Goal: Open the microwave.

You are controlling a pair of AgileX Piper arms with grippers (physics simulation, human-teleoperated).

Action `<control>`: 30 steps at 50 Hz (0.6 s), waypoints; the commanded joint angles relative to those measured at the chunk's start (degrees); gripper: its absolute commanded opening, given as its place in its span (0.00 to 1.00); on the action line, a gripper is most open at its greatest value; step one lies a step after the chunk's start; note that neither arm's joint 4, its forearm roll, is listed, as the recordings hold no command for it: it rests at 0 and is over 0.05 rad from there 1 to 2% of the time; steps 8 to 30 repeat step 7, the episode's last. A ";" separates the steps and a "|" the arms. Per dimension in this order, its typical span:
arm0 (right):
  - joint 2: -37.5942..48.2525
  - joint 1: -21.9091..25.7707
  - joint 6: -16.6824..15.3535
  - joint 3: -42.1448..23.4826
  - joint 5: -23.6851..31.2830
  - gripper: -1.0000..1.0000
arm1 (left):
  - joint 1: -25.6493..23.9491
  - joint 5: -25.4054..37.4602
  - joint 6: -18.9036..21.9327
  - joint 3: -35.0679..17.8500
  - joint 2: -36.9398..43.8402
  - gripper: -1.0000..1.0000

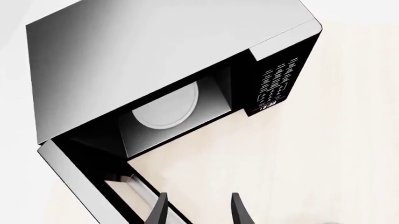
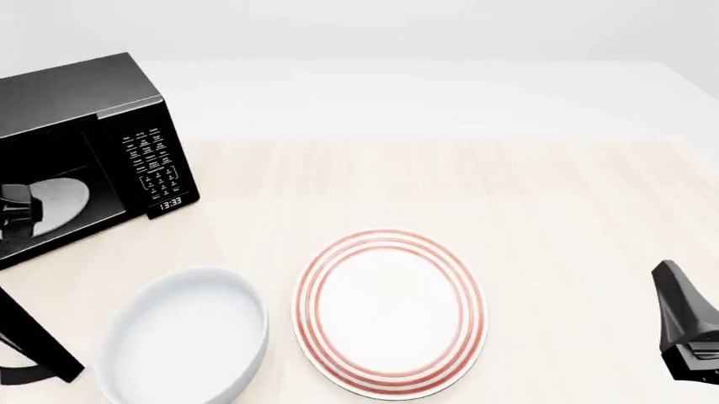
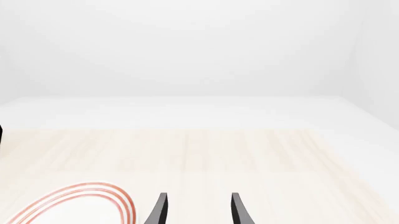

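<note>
The black microwave (image 2: 79, 109) stands at the table's far left with its door swung open. The left wrist view shows its cavity with the pale turntable (image 1: 167, 108), the keypad panel (image 1: 277, 84) and the open door (image 1: 81, 182) with its bar handle (image 1: 134, 185). My left gripper (image 1: 198, 212) is open and empty, with one finger (image 1: 159, 210) close beside the handle end of the door. In the front view the door's edge (image 2: 39, 345) shows at the lower left. My right gripper (image 3: 198, 211) is open and empty, low at the right (image 2: 685, 332).
A white plate with red rings (image 2: 390, 311) lies at the front middle; its rim also shows in the right wrist view (image 3: 81, 198). A white bowl (image 2: 185, 337) sits left of it, near the open door. A dark part of the left arm (image 2: 16, 210) crosses the cavity.
</note>
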 commanded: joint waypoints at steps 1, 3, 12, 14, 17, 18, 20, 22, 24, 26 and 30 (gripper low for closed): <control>0.00 0.00 -0.01 0.00 0.00 1.00 | -0.20 1.12 0.97 1.71 -1.29 1.00; 0.00 0.01 -0.01 0.00 0.00 1.00 | -0.18 1.20 0.92 1.76 -1.49 1.00; 0.00 0.00 -0.01 0.00 0.01 1.00 | -0.15 1.39 1.01 2.05 -1.88 1.00; 0.00 0.00 -0.01 0.00 0.01 1.00 | -0.15 1.39 1.01 2.05 -1.88 1.00; 0.00 0.00 -0.01 0.00 0.01 1.00 | -0.15 1.39 1.01 2.05 -1.88 1.00; 0.00 0.00 -0.01 0.00 0.01 1.00 | -0.15 1.39 1.01 2.05 -1.88 1.00; 0.00 0.00 -0.01 0.00 0.01 1.00 | -0.15 1.39 1.01 2.05 -1.88 1.00; 0.00 0.00 -0.01 0.00 0.01 1.00 | -0.15 1.39 1.01 2.05 -1.88 1.00; 0.00 0.00 -0.01 0.00 0.01 1.00 | -0.15 1.39 1.01 2.05 -1.88 1.00; 0.00 0.00 -0.01 0.00 0.01 1.00 | -0.15 1.39 1.01 2.05 -1.88 1.00; 0.00 0.00 -0.01 0.00 0.01 1.00 | -0.15 1.39 1.01 2.05 -1.88 1.00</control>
